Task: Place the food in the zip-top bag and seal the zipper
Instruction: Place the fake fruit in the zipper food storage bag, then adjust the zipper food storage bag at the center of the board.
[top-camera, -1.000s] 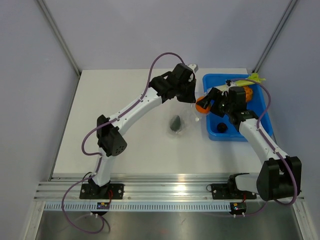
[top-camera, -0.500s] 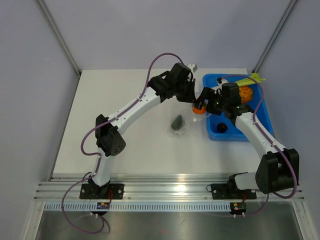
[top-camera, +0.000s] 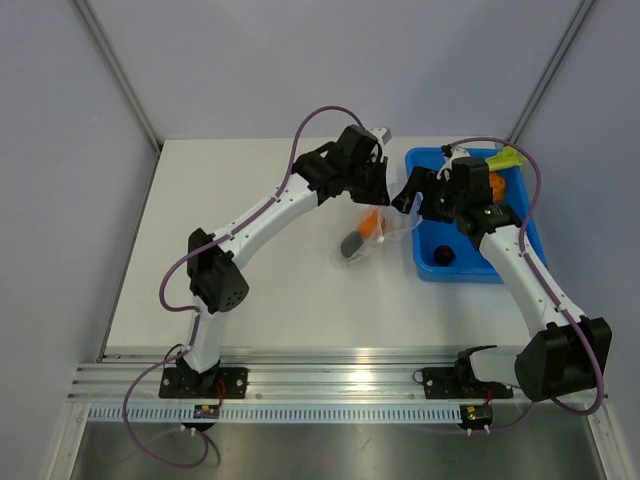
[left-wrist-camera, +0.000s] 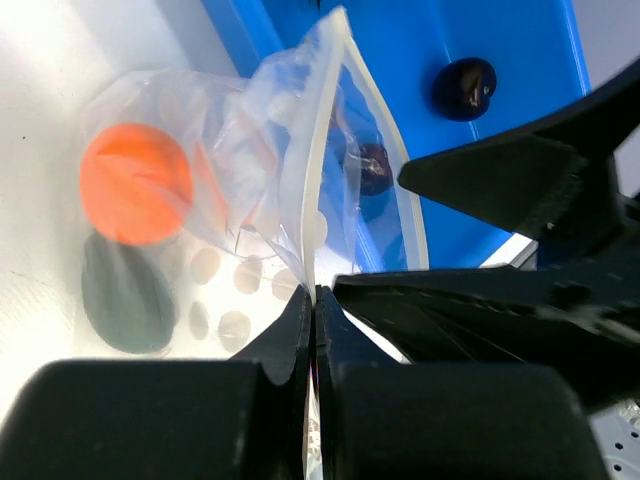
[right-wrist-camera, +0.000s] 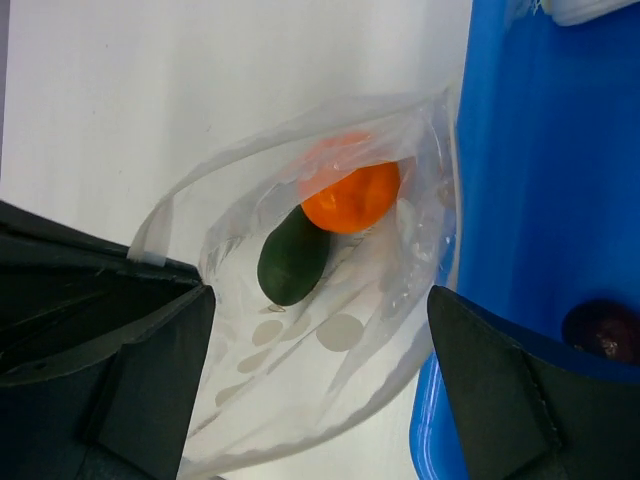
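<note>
Crinkly clear bag (top-camera: 378, 232) lies on white surface (top-camera: 280, 295), just left of blue bin's (top-camera: 500, 268) left wall; bare surface to left and near. Left pincer (left-wrist-camera: 312, 300) clenched on bag's white zipper strip (left-wrist-camera: 318, 150), lifting mouth open. Right pincer (right-wrist-camera: 320, 292) released, spread wide over the mouth, grasping nothing. In bag: one smooth orange ball (right-wrist-camera: 350, 195), one dark green oval (right-wrist-camera: 292, 255). In bin: two dark round pieces (left-wrist-camera: 465, 88), one bumpy orange fruit (top-camera: 497, 186), partly hidden

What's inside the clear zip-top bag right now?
Inside the zip-top bag lie a small orange piece and a dark green piece, side by side. Whether anything hides beneath them cannot be seen.
</note>
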